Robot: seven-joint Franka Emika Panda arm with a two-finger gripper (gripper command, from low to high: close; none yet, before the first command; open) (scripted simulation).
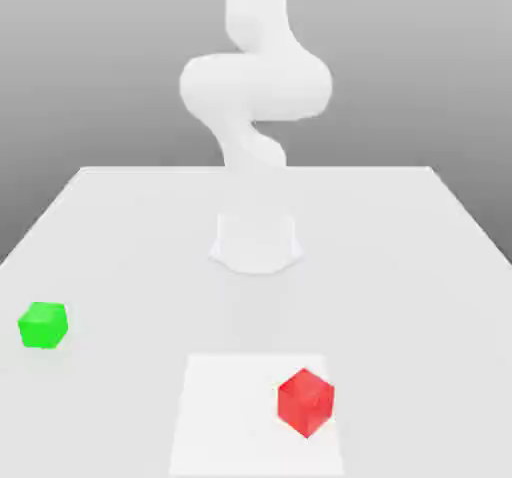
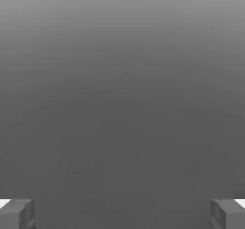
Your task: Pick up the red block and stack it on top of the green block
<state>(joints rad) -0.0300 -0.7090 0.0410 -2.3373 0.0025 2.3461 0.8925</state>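
Observation:
The red block (image 1: 305, 402) is a small bright red cube resting on a lighter square patch (image 1: 230, 406) of the table, near the front and toward the exterior view's right. The green block (image 1: 43, 325) is a cube of about the same size, standing on the table at the exterior view's left. The two cubes are well apart. In the hand view my gripper (image 2: 122, 213) is open, its two grey fingertips (image 2: 16, 213) far apart at the picture's edges with nothing between them, against a plain grey background.
The white arm (image 1: 255, 86) rises from its round base (image 1: 255, 243) at the middle of the pale table (image 1: 400, 266) and curves upward out of the exterior view. The table's far edge runs behind the base.

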